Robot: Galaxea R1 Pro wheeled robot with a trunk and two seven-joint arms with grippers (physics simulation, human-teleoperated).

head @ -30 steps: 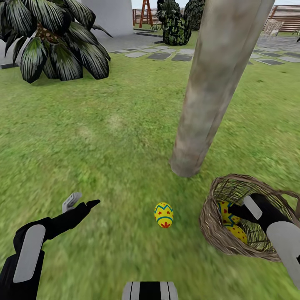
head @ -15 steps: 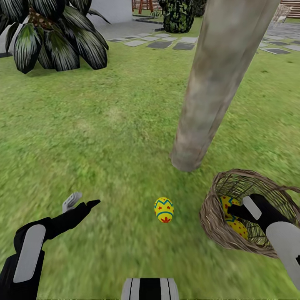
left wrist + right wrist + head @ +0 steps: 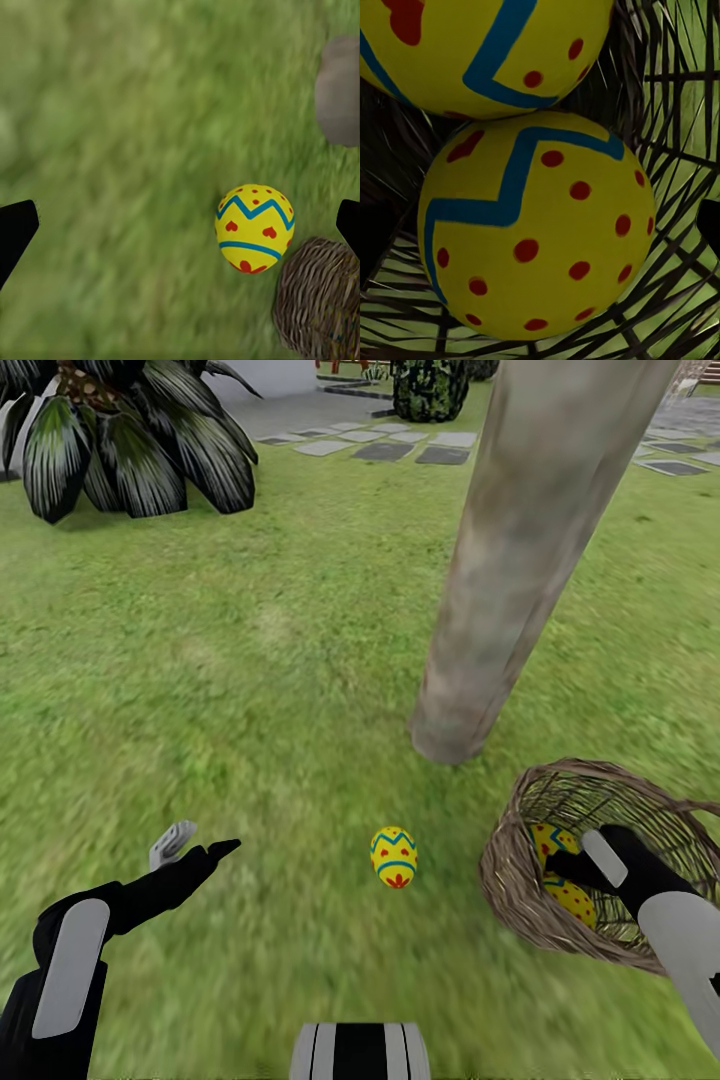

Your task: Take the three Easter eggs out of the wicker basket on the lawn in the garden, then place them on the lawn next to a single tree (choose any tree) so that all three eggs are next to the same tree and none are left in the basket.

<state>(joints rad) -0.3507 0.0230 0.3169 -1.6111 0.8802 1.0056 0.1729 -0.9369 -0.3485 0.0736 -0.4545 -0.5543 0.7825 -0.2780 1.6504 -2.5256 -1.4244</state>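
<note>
Lawn (image 3: pixel 250 660) spreading around tree trunk (image 3: pixel 500 590); one egg (image 3: pixel 394 856) lying on grass near trunk base, basket (image 3: pixel 510 870) just beside. Left gripper (image 3: pixel 195 845) hovering, fingers wide. Right gripper (image 3: pixel 560 865) reaching into basket; finger spread unclear.

Left wrist: egg (image 3: pixel 255 228) between trunk (image 3: pixel 339 90) and basket (image 3: pixel 319 304).

Right wrist: two eggs (image 3: pixel 540 232) touching, sitting inside basket (image 3: pixel 675 112).

The wicker basket (image 3: pixel 520 880) is rough brown weave; the Easter eggs (image 3: pixel 536 232) look smooth, faintly glossy. The tree (image 3: pixel 520 560) trunk seems matt and mottled. The lawn (image 3: pixel 250 690) is patchy, blurred grass.
</note>
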